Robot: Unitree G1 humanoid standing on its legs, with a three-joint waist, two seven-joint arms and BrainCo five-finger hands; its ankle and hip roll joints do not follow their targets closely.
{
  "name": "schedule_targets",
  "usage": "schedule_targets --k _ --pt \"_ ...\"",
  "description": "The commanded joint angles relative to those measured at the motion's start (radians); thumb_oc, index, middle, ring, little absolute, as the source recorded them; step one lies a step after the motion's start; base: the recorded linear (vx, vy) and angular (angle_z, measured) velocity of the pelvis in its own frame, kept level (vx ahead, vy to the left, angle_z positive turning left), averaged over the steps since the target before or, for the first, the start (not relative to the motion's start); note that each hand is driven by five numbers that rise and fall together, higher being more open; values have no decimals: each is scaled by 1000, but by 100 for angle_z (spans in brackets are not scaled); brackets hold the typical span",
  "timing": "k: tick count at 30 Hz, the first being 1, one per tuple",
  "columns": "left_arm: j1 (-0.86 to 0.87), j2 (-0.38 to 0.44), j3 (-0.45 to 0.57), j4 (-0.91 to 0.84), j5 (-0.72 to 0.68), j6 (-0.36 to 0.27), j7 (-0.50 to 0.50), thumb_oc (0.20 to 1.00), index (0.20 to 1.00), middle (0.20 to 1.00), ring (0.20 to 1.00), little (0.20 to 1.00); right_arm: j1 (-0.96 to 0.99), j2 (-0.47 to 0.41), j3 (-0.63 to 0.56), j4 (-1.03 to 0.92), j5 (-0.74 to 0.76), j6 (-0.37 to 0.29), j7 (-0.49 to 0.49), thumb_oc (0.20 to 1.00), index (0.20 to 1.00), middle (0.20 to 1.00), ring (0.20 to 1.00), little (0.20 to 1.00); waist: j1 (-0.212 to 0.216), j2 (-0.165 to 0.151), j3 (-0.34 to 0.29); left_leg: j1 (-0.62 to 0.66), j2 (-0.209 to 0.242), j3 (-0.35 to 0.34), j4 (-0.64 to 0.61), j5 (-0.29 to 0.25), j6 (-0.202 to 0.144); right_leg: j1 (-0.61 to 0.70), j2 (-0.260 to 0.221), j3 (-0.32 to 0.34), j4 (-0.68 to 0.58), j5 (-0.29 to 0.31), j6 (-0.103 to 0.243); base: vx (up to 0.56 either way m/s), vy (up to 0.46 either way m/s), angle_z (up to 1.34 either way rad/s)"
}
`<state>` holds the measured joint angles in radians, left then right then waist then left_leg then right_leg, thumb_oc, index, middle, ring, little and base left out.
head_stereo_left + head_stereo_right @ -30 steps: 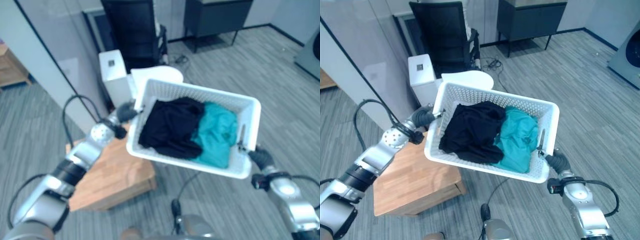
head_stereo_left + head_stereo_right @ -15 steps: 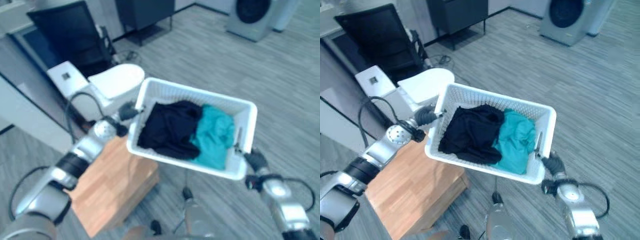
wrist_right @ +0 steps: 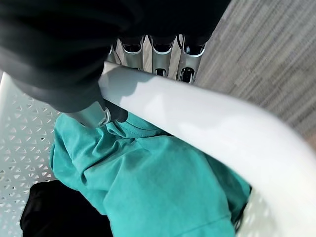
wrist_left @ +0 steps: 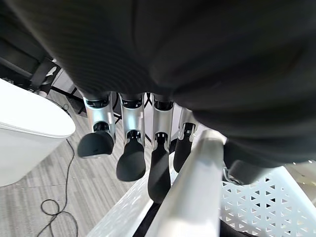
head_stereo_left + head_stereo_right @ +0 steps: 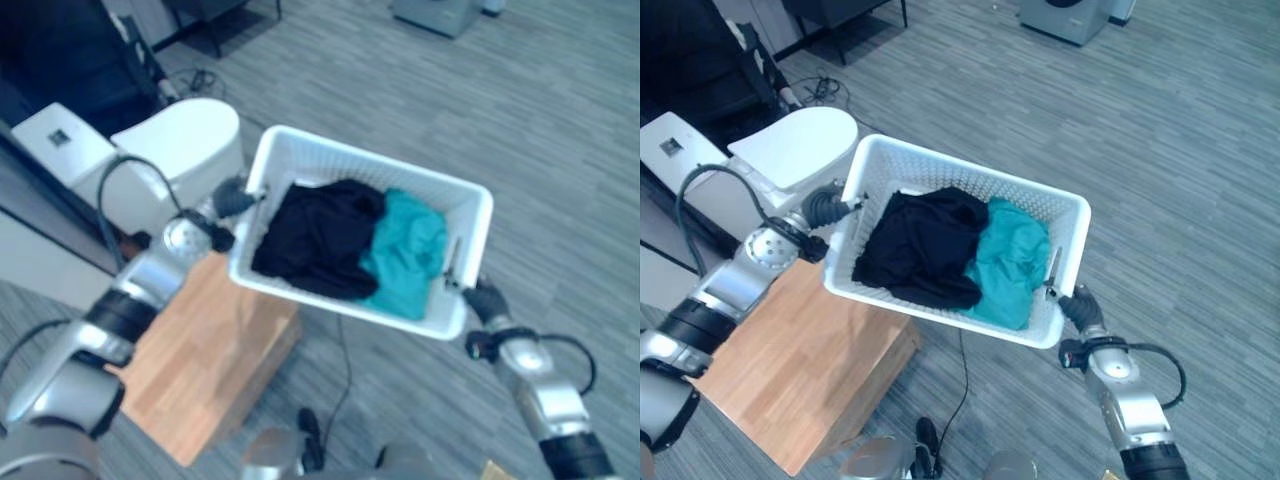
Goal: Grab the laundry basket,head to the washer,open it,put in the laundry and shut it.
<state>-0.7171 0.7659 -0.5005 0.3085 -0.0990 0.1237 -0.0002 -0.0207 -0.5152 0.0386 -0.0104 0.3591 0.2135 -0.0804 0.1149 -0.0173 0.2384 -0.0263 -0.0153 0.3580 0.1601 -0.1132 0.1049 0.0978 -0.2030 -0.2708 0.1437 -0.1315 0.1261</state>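
From the left eye view, we hold the white laundry basket up in the air between our two hands, one at each short end, so it stays level and the clothes do not slide out. Our left robot hand is at one end and our right robot hand is at the other end. Inside, a black cloth lies nearer the left robot hand and a teal cloth nearer the right robot hand, and the two touch. In the right eye view, a wooden bench sits low beneath our left arm, and a white toilet stands just beyond the left robot hand. The floor is grey striped planks, and a grey washer stands far off, well apart from the basket, so we think the walk is only begun. In the left wrist view, the fingers bend down over the basket's rim with the thumb on the other side, gripping it. In the right wrist view, the fingers curl over the thick white rim above the teal cloth, gripping it too.
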Motion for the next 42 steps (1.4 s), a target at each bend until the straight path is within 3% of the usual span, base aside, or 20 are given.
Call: schedule_targets --k 1,7,8,11,13,16,17,19,22,24,30,35,37,39,41,42 --pt "-107 -23 94 13 7 -65 71 200 200 200 200 200 -37 -31 -32 -57 28 -112 13 200 200 200 200 200 -3 5 -132 -118 64 -106 -25 95 -90 -7 5 20 -8 -3 20 -90 -172 -31" --pt "-102 -35 91 13 -7 -73 70 200 200 200 200 200 -10 -41 -37 -63 48 -126 5 200 200 200 200 200 -13 9 -110 -134 150 -133 -54 206 -152 14 93 5 -70 -18 -19 -159 -323 -15" --pt "-112 -42 81 24 -7 -71 75 200 200 200 200 200 19 -57 -60 -65 65 -140 -9 200 200 200 200 200 -33 11 -88 -134 206 -165 -84 259 -183 25 155 7 -85 -32 -50 -183 -449 27" --pt "-106 -43 89 23 -13 -67 75 200 200 200 200 200 30 -67 -71 -70 76 -146 -15 200 200 200 200 200 -41 5 -74 -136 235 -187 -50 246 -186 40 182 17 -98 -30 -66 -92 -253 38" --pt "-93 -43 96 7 -28 -69 74 200 200 200 200 200 35 -77 -76 -80 89 -150 -15 200 200 200 200 200 -30 -2 -57 -151 216 -266 3 224 -173 49 188 43 -97 -32 -85 -18 -179 1" --pt "-72 -45 105 4 -37 -72 79 200 200 200 200 200 43 -99 -91 -79 94 -148 -12 200 200 200 200 200 -19 -3 -37 -223 98 -366 61 213 -158 61 195 46 -93 -30 -104 28 -122 -19" --pt "-66 -46 101 10 -34 -69 79 200 200 200 200 200 50 -101 -96 -75 95 -147 -11 200 200 200 200 200 -11 1 -33 -272 62 -340 43 237 -154 73 214 46 -92 -34 -106 66 -88 -6" --pt "-59 -45 103 15 -34 -69 77 200 200 200 200 200 45 -102 -93 -71 92 -149 -11 200 200 200 200 200 5 4 -35 -294 43 -331 27 248 -151 70 223 57 -90 -35 -109 95 -57 -1" --pt "-18 -11 135 7 -29 -66 71 200 200 200 200 200 21 -99 -75 -62 89 -144 -1 200 200 200 200 200 46 7 -38 -330 -10 -373 -84 253 -151 80 253 97 -85 -52 -102 184 -55 -27" --pt "7 9 149 -1 -29 -62 66 200 200 200 200 200 8 -95 -58 -60 89 -141 10 200 200 200 200 200 60 6 -41 -335 -13 -381 -130 272 -147 91 267 123 -68 -75 -108 280 -32 -76" --pt "55 48 180 -5 -27 -64 53 200 200 200 200 200 -13 -80 -14 -63 86 -134 37 200 200 200 200 200 81 -7 -49 -354 2 -300 -158 297 -131 160 295 182 -62 -133 -116 339 31 -47" --pt "84 84 203 -31 -12 -64 25 200 200 200 200 200 3 -50 -9 -82 95 -135 70 200 200 200 200 200 83 -70 -94 -374 21 -200 -67 304 -110 184 260 181 -55 -148 -92 434 95 -18" --pt "97 97 214 -48 -2 -64 17 200 200 200 200 200 20 -30 -14 -96 87 -133 85 200 200 200 200 200 85 -108 -119 -380 10 -163 -14 258 -89 178 228 171 -19 -105 -60 441 123 0" --pt "119 111 234 -67 7 -61 14 200 200 200 200 200 22 -12 -16 -108 75 -130 100 200 200 200 200 200 93 -145 -130 -370 -15 -144 35 183 -54 159 186 173 86 30 10 519 185 -2" --pt "123 117 242 -77 21 -60 15 200 200 200 200 200 20 7 -18 -107 63 -124 111 200 200 200 200 200 87 -151 -124 -327 -28 -135 49 127 -25 102 164 169 274 195 84 532 190 4" --pt "124 116 249 -88 22 -56 24 200 200 200 200 200 13 12 -27 -108 42 -119 107 200 200 200 200 200 63 -124 -99 -261 -10 -139 49 92 -4 20 141 137 449 269 115 420 150 9"
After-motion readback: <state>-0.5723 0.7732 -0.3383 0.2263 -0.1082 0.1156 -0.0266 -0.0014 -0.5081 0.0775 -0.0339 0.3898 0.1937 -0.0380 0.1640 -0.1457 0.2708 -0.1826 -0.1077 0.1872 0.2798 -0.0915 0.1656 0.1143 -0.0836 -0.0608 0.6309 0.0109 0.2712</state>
